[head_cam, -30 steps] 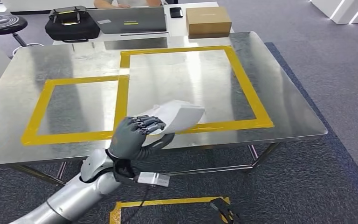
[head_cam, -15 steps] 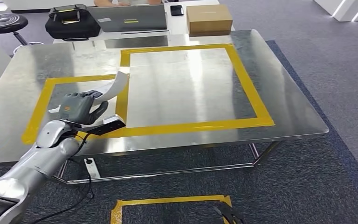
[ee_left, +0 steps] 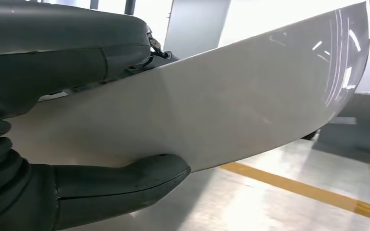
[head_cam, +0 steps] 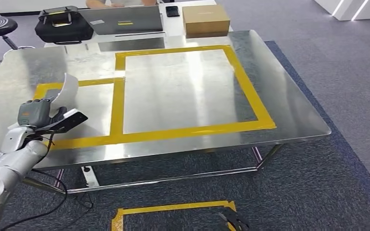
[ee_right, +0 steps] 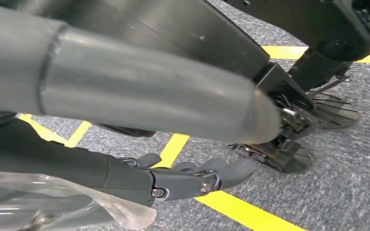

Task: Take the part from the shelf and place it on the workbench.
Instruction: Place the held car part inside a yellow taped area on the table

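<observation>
i'm in the placing step: the left hand [head_cam: 37,113] grips the part [head_cam: 66,88], a pale curved panel, and carries it over the bench [head_cam: 289,96]. in the left wrist view the thumb [ee_left: 120,185] presses one face of the part while the other fingers [ee_left: 77,48] clamp the opposite face, so the hold looks firm. the part stands upright out of the hand, above the far left part of the small yellow square [head_cam: 118,106] taped on the bench, and as far as i can tell it is not touching the steel yet. the right hand [ee_right: 192,180] hangs low over the carpet with fingers loosely extended and nothing in them (something clear and blurred sits near it, i can't tell what).

next i'd judge the move calls for lowering the part inside the small square, tipping it so a broad face meets the steel, then loosening the fingers only once it rests. a curved panel may rock or slide on that slick top.
</observation>
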